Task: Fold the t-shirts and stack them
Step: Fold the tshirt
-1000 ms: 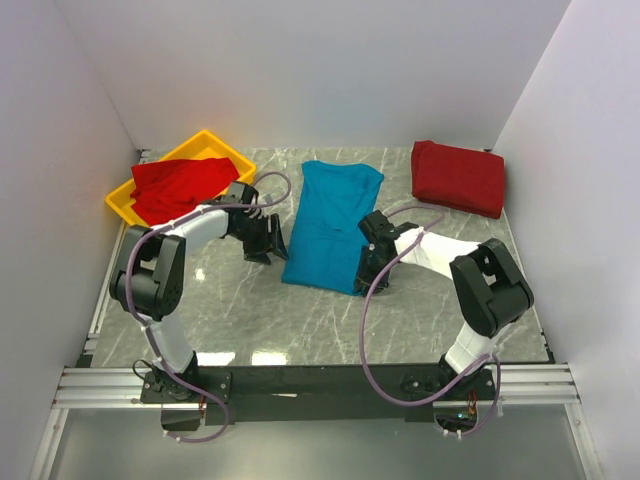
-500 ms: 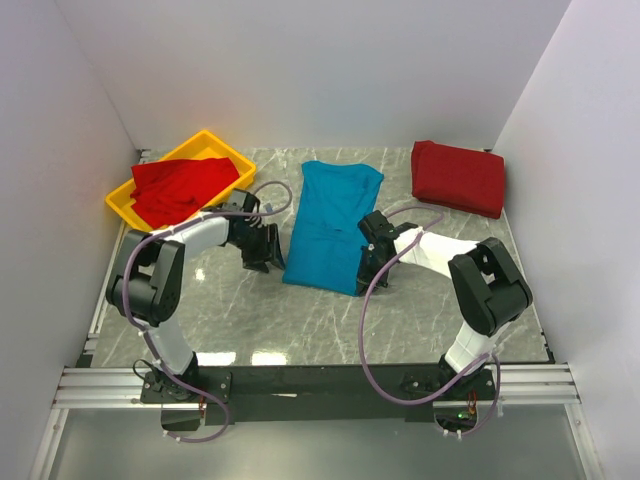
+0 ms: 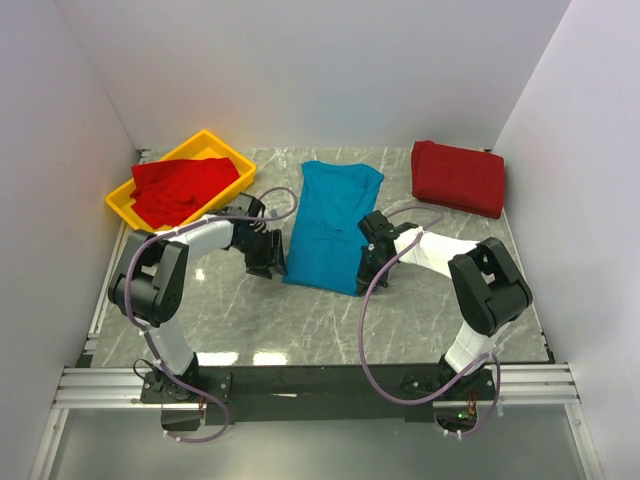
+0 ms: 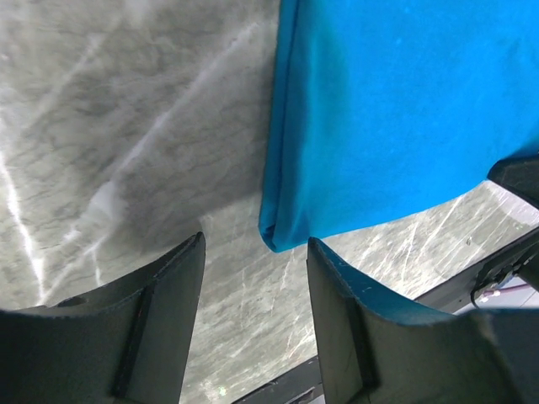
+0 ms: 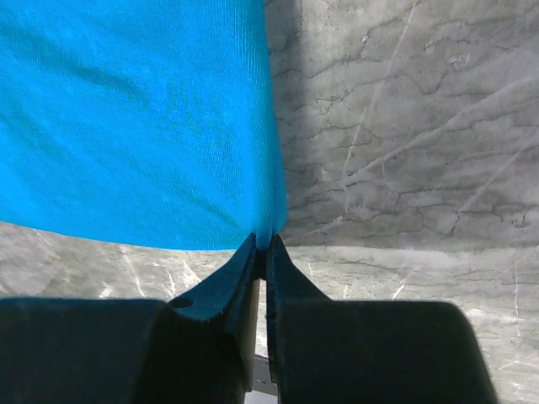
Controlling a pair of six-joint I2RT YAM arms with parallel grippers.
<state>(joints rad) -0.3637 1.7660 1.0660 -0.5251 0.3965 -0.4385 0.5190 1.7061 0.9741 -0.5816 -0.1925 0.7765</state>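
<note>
A teal-blue t-shirt lies folded lengthwise in the middle of the table. My left gripper is open at its near left corner, the corner lying just ahead of the gap between the fingers. My right gripper is shut on the shirt's near right corner. A red t-shirt lies crumpled in the yellow tray at the back left. A folded dark red t-shirt lies at the back right. No green t-shirt is in view.
Grey marble tabletop. White walls enclose the table on three sides. The black rail with the arm bases runs along the near edge.
My left gripper has moved slightly toward the near edge, to the teal-blue shirt's near left corner. The right gripper has stayed on the near right corner.
</note>
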